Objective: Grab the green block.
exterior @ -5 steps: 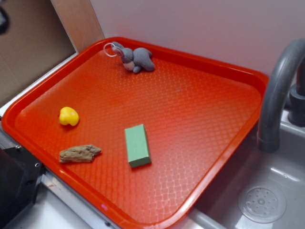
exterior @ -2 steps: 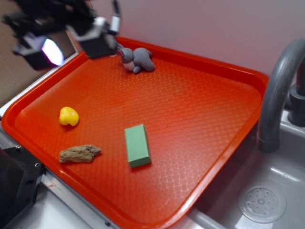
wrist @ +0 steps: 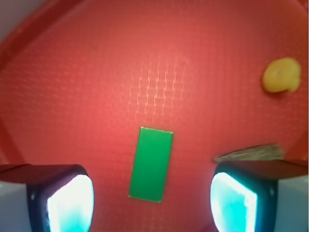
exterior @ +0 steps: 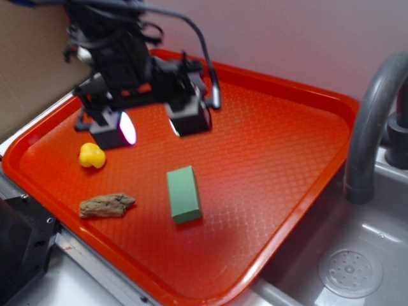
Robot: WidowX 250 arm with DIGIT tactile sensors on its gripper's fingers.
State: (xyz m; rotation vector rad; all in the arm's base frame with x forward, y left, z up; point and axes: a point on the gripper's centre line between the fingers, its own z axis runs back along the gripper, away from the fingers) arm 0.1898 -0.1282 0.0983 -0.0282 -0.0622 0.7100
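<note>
The green block (exterior: 183,194) lies flat on the red tray (exterior: 274,166), toward its front. My gripper (exterior: 153,127) hovers above the tray behind the block, open, its two lit pads (exterior: 127,129) spread wide with nothing between them. In the wrist view the green block (wrist: 151,163) lies on the tray below, between and a little ahead of the two glowing fingertips (wrist: 70,203), apart from both.
A yellow duck (exterior: 92,155) and a brown wood piece (exterior: 106,204) sit at the tray's left front. The arm hides the tray's back left. A grey faucet (exterior: 373,121) and a sink with a drain (exterior: 350,271) lie to the right.
The arm came in from the upper left and moved forward and down over the tray, toward the green block. It now covers the grey plush toy. The objects on the tray have not moved.
</note>
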